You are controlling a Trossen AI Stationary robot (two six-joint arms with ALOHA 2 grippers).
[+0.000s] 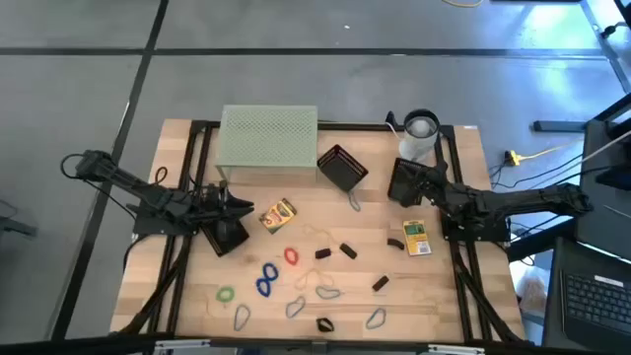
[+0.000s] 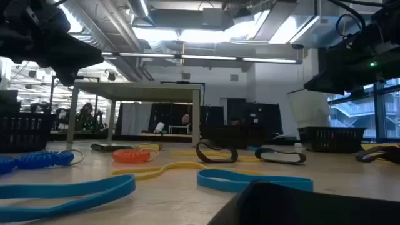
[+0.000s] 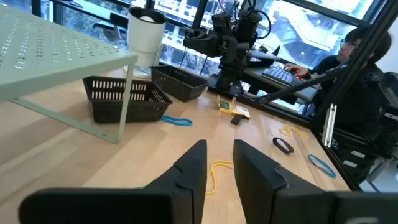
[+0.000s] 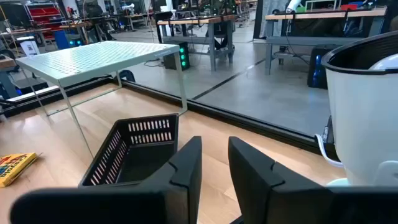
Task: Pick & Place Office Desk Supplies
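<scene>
High view: left end effector (image 1: 229, 204) poised at left centre of the worktop (image 1: 434, 296), just left of a yellow crayon box (image 1: 278, 214); right end effector (image 1: 406, 182) at upper right, beside the white cup (image 1: 420, 135) and near the black basket (image 1: 342, 168). Second crayon box (image 1: 417, 238) lower right of centre. Scattered across the lower middle: red loop (image 1: 291, 256), blue loop (image 1: 266, 278), green loop (image 1: 226, 293), black clips (image 1: 348, 250), blue-grey rubber bands (image 1: 376, 319). Pale green stand (image 1: 268, 135) at upper centre. Nothing carried by either arm.

Low view: blue bands (image 2: 250, 181), a yellow band (image 2: 169, 167), an orange-red loop (image 2: 132, 155) and a blue coil (image 2: 37, 160) flat on the wood, all loose. Both arms only dark shapes at the top corners.

Left wrist view: left end effector (image 3: 221, 177) with fingers (image 3: 193, 174) parted by a narrow gap, grasping nothing, above a thin yellow rubber band (image 3: 217, 169). Basket and blue band (image 3: 178, 121) farther off beside the stand.

Right wrist view: right end effector (image 4: 214, 168) likewise slightly parted and empty, facing the basket (image 4: 134, 149), cup at frame right.

Probably the start of a pick. Best done by widening the fingers before descending, centring over one item, approaching the nearest crayon box across its narrow side, and keeping clear of the stand's leg.
</scene>
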